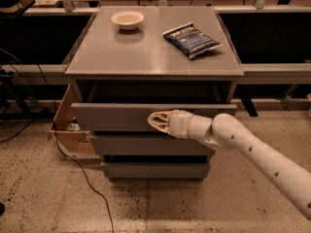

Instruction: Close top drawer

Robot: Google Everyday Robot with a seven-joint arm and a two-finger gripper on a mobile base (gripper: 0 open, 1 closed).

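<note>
Sitting at top drawer (112, 116) front ctr: jaws.

Cream hand (150, 121) at top drawer (112, 117), white arm (262, 154) (dark dots)

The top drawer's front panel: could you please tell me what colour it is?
The top drawer is plain grey, camera view; the gripper is at its front panel.

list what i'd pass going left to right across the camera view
cardboard box → white bowl → gripper, against the front of the top drawer → blue chip bag
</note>
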